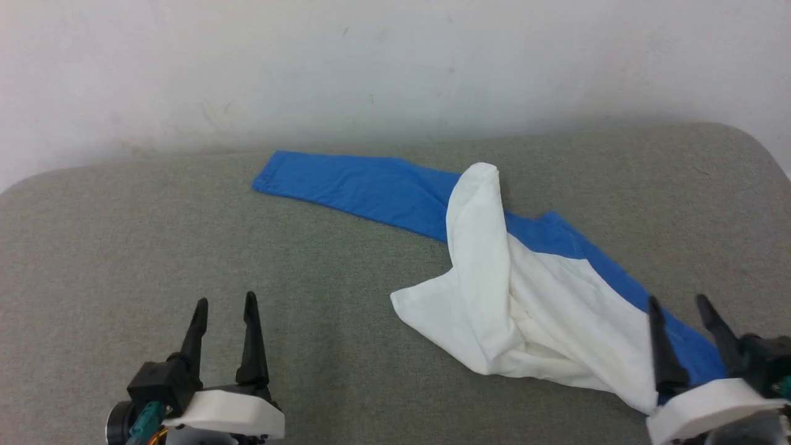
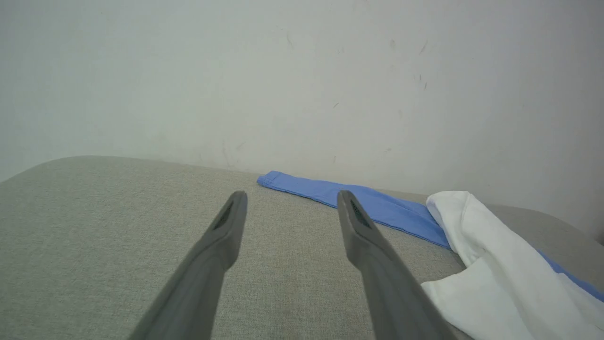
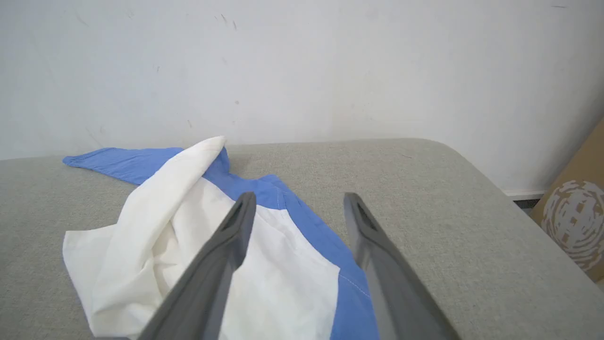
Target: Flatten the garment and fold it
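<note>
The garment (image 1: pixel 525 290) lies crumpled on the grey padded surface (image 1: pixel 185 247), its white body bunched and folded over. One bright blue sleeve (image 1: pixel 352 188) stretches flat toward the far left. A blue strip runs down to the near right. My right gripper (image 1: pixel 680 306) is open at the garment's near right end, above the blue edge, holding nothing. In the right wrist view the garment (image 3: pixel 264 264) lies under the open right gripper (image 3: pixel 299 200). My left gripper (image 1: pixel 224 306) is open over bare surface, well left of the garment. The left wrist view shows the sleeve (image 2: pixel 358 200) beyond the left gripper (image 2: pixel 290 198).
A pale wall (image 1: pixel 395 68) rises right behind the surface. The surface's far corners are rounded. A brown cardboard box (image 3: pixel 573 222) with a white print stands on the floor past the right edge.
</note>
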Motion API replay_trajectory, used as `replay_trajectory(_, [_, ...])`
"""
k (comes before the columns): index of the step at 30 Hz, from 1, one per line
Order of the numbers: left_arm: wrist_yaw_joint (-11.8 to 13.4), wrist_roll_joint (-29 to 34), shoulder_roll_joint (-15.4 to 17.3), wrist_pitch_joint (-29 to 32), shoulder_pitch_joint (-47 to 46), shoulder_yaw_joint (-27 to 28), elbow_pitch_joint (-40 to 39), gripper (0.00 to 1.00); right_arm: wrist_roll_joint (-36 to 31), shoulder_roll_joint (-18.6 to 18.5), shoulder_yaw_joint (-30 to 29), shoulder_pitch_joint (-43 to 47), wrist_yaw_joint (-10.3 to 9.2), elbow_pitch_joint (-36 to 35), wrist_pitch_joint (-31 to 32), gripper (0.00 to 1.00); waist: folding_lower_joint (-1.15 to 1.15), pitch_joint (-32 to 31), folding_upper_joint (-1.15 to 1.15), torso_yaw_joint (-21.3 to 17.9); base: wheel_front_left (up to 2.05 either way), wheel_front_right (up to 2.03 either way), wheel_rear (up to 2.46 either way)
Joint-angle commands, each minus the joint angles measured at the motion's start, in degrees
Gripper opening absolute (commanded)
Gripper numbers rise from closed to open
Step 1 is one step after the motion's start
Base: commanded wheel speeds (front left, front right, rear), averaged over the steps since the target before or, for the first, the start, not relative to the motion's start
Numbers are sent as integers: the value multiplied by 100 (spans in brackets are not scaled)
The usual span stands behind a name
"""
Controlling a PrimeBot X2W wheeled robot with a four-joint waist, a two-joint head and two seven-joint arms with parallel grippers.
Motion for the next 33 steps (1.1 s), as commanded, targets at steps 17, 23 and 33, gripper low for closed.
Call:
replay_trajectory(17, [-837,329,45,1590,-2207,-1639,1962,100,-217,17,1300,-238,-5,-753,102,100,0,850,-1,-625,0,0,0])
replay_trajectory(23, [-910,272,200,2803,-2968,-2349,2997,100,-168,17,1312,-379,-5,-665,45,100,0,1111,-1,-811,0,0,0])
replay_trajectory(33, [-916,-687,774,4166,-3405,-3922,3188,0,-50,17,1201,-437,-5,-483,-61,100,0,1112,-1,-872,0,0,0])
